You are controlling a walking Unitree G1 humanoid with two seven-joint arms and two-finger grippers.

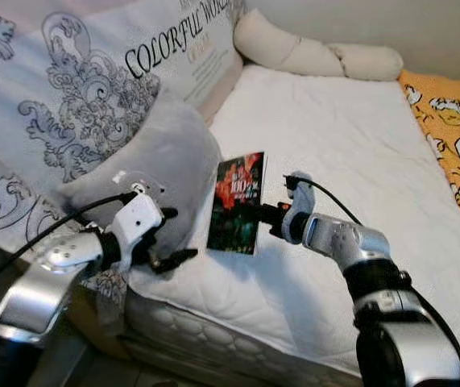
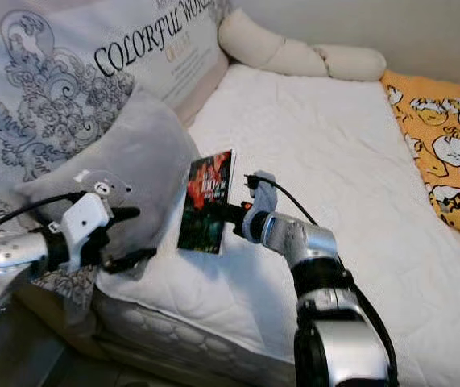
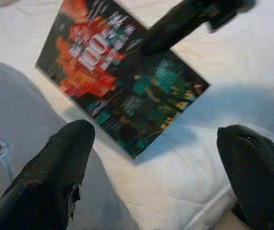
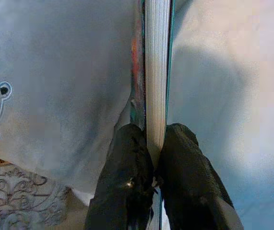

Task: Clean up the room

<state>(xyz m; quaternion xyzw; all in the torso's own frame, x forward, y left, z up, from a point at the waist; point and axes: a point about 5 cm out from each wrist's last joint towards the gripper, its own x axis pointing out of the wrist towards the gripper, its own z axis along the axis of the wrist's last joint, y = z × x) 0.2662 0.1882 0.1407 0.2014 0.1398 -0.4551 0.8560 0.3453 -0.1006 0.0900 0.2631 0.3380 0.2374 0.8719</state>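
Observation:
A dark book [image 1: 238,203] with a red and green cover is tilted up off the white mattress [image 1: 350,145], next to a grey pillow [image 1: 177,161]. My right gripper [image 1: 271,214] is shut on the book's right edge; in the right wrist view both fingers [image 4: 127,187] pinch the page block [image 4: 155,76]. My left gripper [image 1: 169,238] hovers open at the mattress's near left corner, in front of the grey pillow. In the left wrist view the book [image 3: 122,81] lies beyond its spread fingertips [image 3: 69,158].
A large white patterned pillow [image 1: 76,89] with lettering leans at the left. A beige bolster [image 1: 318,52] lies along the far wall. An orange printed blanket [image 1: 455,137] covers the right side. The mattress edge [image 1: 213,330] drops off near me.

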